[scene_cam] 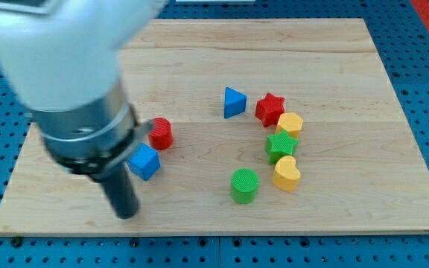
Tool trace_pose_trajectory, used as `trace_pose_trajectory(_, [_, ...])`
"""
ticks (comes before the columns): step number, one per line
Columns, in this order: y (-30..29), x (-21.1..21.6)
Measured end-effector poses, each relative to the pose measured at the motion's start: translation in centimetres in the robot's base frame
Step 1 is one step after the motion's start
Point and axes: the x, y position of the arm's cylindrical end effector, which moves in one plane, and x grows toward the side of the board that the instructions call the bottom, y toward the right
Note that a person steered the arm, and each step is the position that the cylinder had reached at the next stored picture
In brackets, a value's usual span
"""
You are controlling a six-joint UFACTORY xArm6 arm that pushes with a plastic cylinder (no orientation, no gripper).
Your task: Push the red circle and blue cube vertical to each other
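The red circle stands on the wooden board at the view's left of centre. The blue cube lies just below it and slightly to its left, almost touching it. My arm comes in from the view's top left. My tip rests on the board below and a little left of the blue cube, a short gap from it. The arm's body hides the board to the left of both blocks.
A blue triangle, red star, yellow hexagon, green star, yellow heart and green circle cluster at the view's right of centre. The board's bottom edge runs close below my tip.
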Motion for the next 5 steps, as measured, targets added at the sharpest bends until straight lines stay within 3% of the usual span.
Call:
trace_pose_trajectory(1, [-4.0,-3.1])
trace_pose_trajectory(2, [-0.1,-7.0])
trace_pose_trajectory(3, [4.3,-6.6])
trace_pose_trajectory(5, [-0.3,-7.1])
